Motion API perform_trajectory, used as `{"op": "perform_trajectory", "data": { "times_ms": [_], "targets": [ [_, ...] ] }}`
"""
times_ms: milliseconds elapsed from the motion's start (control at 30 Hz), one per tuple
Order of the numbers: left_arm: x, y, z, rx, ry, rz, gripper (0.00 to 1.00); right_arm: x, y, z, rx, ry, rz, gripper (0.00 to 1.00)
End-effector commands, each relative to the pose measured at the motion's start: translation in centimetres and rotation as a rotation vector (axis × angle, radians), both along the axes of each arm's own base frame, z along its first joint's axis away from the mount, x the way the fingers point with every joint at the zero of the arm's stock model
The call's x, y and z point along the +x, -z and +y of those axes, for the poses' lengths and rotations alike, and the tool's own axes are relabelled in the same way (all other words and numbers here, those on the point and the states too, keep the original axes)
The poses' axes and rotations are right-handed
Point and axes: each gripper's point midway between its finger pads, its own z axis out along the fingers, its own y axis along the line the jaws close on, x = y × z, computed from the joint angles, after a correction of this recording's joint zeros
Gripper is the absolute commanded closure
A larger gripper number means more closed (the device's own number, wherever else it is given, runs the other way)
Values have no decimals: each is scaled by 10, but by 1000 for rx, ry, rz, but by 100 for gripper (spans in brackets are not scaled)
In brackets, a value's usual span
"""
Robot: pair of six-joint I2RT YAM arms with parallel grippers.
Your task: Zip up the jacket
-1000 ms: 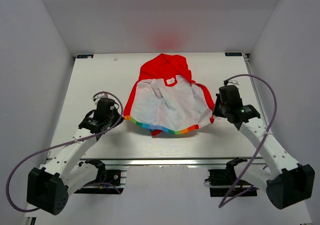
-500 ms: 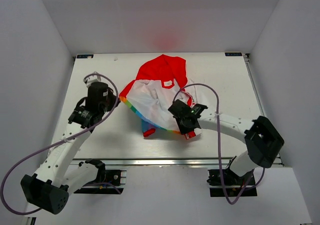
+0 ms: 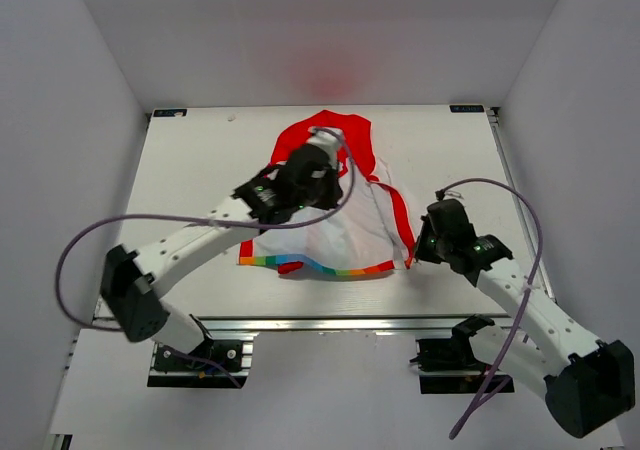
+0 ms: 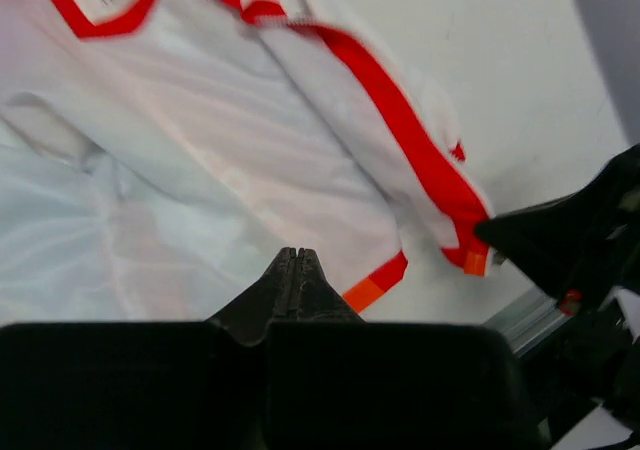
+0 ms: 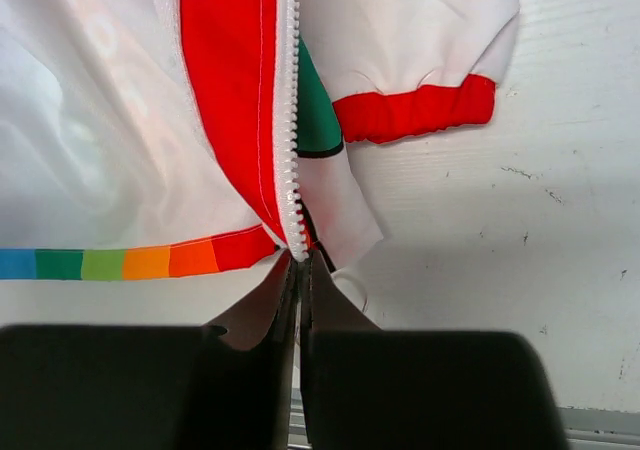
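Jacket [image 3: 350,232] lies open, lining [image 4: 200,170] up, on the table [image 3: 200,150]. Right gripper [image 5: 298,262] pinches the bottom end of the zipper tape [image 5: 291,120]; left gripper [image 4: 297,258] is pressed together, apparently empty. Hold that corner taut while aligning both hems.

I see the small child's hooded jacket of red, white and rainbow-trimmed fabric [image 3: 340,225] lying opened out, lining up, near the middle of the flat white table [image 3: 190,160]. Its hood points to the far edge and its hem to the near edge. My left gripper [image 4: 297,260] hangs over the lining. My right gripper [image 5: 298,265] sits at the jacket's near right corner, pinching the bottom end of the zipper edge, with a sleeve cuff just beside that edge.
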Motion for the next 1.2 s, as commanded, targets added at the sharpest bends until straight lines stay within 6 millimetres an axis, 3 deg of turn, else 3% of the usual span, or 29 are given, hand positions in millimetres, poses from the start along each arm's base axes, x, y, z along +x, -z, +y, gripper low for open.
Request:
{"op": "perform_trajectory", "data": {
  "times_ms": [0, 67, 100, 133, 167, 200, 233, 267, 333, 367, 400, 433, 500, 567, 767, 833, 867, 900, 1000, 1033, 1167],
  "targets": [
    [-8, 31, -11, 105, 53, 78, 100, -9, -1, -3, 38, -13, 14, 100],
    [-15, 54, 1, 144, -12, 165, 99, -12, 2, -1, 44, -30, 31, 100],
    [-18, 70, 16, 183, -68, 194, 74, -13, 4, 0, 36, -52, 37, 100],
    [-27, 72, 29, 181, -121, 229, 56, -15, 8, 3, 40, -78, 45, 100],
    [-32, 76, 40, 189, -158, 243, 27, -14, 7, 12, 71, -129, 39, 100],
    [-41, 93, 59, 208, -239, 276, 2, -14, 8, 14, 64, -163, 33, 100],
    [-50, 98, 74, 222, -286, 300, 2, -16, 7, 20, 86, -203, 30, 100],
    [-56, 89, 89, 183, -330, 295, 2, -14, 1, 31, 124, -256, 3, 100],
    [-75, 106, 121, 173, -439, 362, 2, -10, -6, 39, 140, -319, -38, 100],
    [-76, 99, 140, 120, -499, 359, 2, -10, -10, 45, 158, -347, -52, 100],
    [-80, 103, 153, 91, -561, 384, 2, -7, -16, 51, 170, -373, -79, 100],
    [-90, 122, 171, 114, -598, 425, 2, -6, -20, 57, 176, -400, -95, 100],
    [-89, 128, 203, 51, -712, 446, 2, -8, -29, 78, 194, -484, -130, 100],
    [-94, 147, 228, 35, -802, 493, 2, -11, -26, 100, 161, -555, -130, 100],
    [-83, 175, 237, -30, -828, 519, 2, -11, 15, 135, 80, -571, 28, 100],
    [-77, 186, 234, -33, -813, 554, 2, -10, 24, 135, 64, -554, 57, 100],
    [-77, 192, 234, -31, -811, 573, 2, -10, 31, 133, 47, -544, 78, 97],
    [-76, 196, 231, -32, -794, 587, 2, -12, 33, 132, 39, -546, 90, 72],
    [-75, 209, 230, -19, -791, 612, 4, -18, 33, 126, 23, -551, 112, 39],
    [-72, 211, 229, -28, -790, 605, 5, -20, 30, 124, 19, -553, 112, 12],
    [-71, 222, 230, -31, -803, 598, 11, -23, -7, 122, 67, -558, 25, 11]
  ]
}}
